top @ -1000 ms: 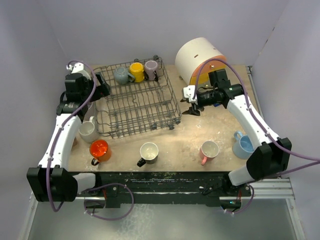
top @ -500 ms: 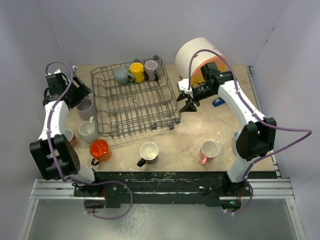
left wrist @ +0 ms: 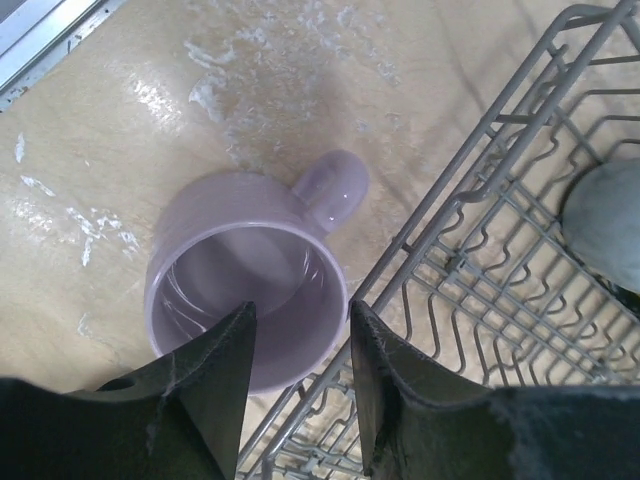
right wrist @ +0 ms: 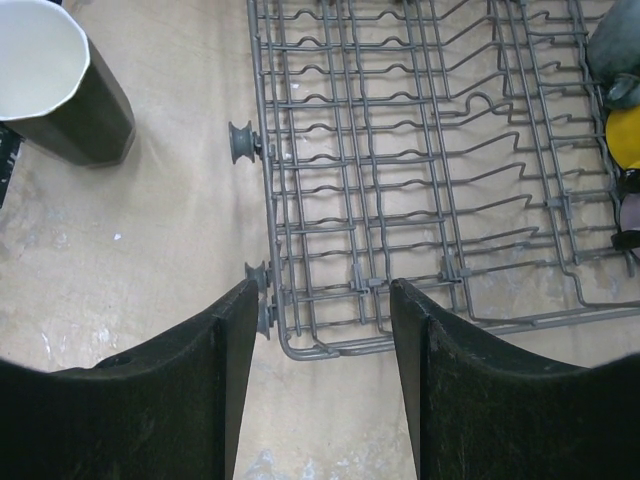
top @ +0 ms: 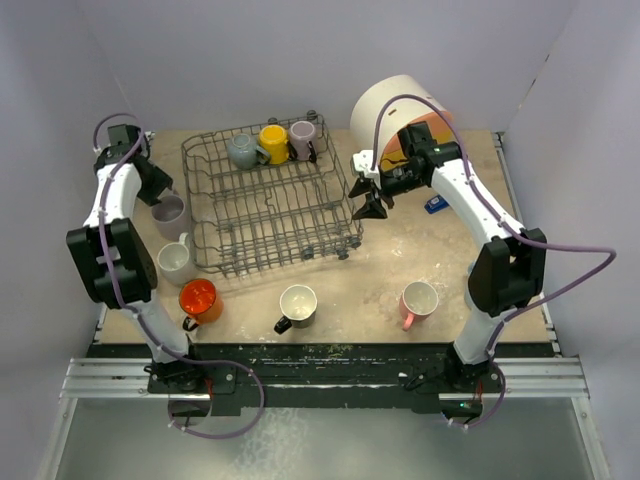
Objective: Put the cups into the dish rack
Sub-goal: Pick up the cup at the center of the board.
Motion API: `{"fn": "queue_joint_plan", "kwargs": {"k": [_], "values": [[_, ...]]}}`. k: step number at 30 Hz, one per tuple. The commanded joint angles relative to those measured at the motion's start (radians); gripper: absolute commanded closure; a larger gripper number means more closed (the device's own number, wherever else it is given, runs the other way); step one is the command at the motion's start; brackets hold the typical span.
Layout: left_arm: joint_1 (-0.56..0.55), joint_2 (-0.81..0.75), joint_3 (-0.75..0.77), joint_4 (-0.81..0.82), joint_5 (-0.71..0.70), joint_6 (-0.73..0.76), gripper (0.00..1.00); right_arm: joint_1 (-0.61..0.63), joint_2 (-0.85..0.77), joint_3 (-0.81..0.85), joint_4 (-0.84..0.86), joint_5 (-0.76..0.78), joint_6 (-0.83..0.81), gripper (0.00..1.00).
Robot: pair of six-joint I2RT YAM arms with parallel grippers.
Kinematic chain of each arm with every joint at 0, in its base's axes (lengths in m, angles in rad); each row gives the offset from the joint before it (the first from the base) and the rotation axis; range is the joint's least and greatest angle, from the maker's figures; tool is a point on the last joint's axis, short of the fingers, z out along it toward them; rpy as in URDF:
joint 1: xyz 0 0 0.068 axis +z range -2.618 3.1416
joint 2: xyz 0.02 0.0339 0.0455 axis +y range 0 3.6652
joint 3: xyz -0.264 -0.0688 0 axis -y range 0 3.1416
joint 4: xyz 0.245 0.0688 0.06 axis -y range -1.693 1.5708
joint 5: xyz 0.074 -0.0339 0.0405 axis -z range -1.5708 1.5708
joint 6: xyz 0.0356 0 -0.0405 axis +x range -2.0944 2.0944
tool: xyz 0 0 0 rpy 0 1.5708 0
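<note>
A mauve cup point(left wrist: 230, 290) stands upright on the table just left of the dish rack point(top: 270, 200). My left gripper point(left wrist: 300, 308) hangs over the cup's rim on the rack side. One finger is over the cup's inside and the other is outside, by the rack's wire point(left wrist: 440, 210). A gap still shows, so it is open. My right gripper point(right wrist: 322, 285) is open and empty above the rack's right corner point(right wrist: 300, 345). Grey point(top: 242, 150), yellow point(top: 273, 140) and mauve point(top: 302, 138) cups sit along the rack's back row.
On the table stand a white cup left of the rack and, in front of the rack, an orange cup point(top: 198, 300), a dark cup with a white inside point(top: 297, 305) and a pink cup point(top: 418, 300). A big white cylinder point(top: 395, 110) lies at the back right.
My left arm has swung to the back left, come down over the mauve cup, and its jaws have narrowed. My right gripper has stayed by the rack's right corner.
</note>
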Motion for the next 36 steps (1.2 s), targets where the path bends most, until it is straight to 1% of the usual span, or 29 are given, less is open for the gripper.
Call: {"fn": "queue_joint_plan", "kwargs": {"k": [1, 4, 10, 18, 24, 27, 29, 33, 34, 36], "values": [[-0.064, 0.086, 0.152, -0.133, -0.147, -0.048, 0.54, 0.005, 0.011, 0.043, 0.047, -0.048, 0.074, 0.42], [-0.086, 0.153, 0.228, -0.201, -0.177, -0.071, 0.54, 0.006, 0.020, 0.050, 0.055, -0.051, 0.089, 0.42], [-0.119, 0.199, 0.248, -0.218, -0.247, -0.096, 0.56, 0.006, 0.027, 0.052, 0.063, -0.048, 0.103, 0.42], [-0.119, 0.273, 0.272, -0.216, -0.238, -0.122, 0.64, 0.006, 0.040, 0.063, 0.064, -0.049, 0.110, 0.42], [-0.119, 0.315, 0.276, -0.210, -0.226, -0.129, 0.67, 0.006, 0.045, 0.064, 0.063, -0.047, 0.111, 0.42], [-0.120, 0.318, 0.265, -0.199, -0.232, -0.123, 0.77, 0.006, 0.043, 0.060, 0.060, -0.045, 0.111, 0.42], [-0.119, 0.311, 0.256, -0.184, -0.237, -0.108, 0.86, 0.006, 0.041, 0.059, 0.058, -0.042, 0.111, 0.42], [-0.119, 0.282, 0.246, -0.137, -0.261, -0.050, 0.98, 0.006, 0.040, 0.058, 0.054, -0.041, 0.111, 0.42], [-0.119, 0.271, 0.241, -0.128, -0.274, -0.037, 1.00, 0.006, 0.041, 0.060, 0.053, -0.042, 0.111, 0.42], [-0.119, 0.244, 0.230, -0.106, -0.302, -0.008, 1.00, 0.005, 0.041, 0.061, 0.050, -0.045, 0.111, 0.42]]}}
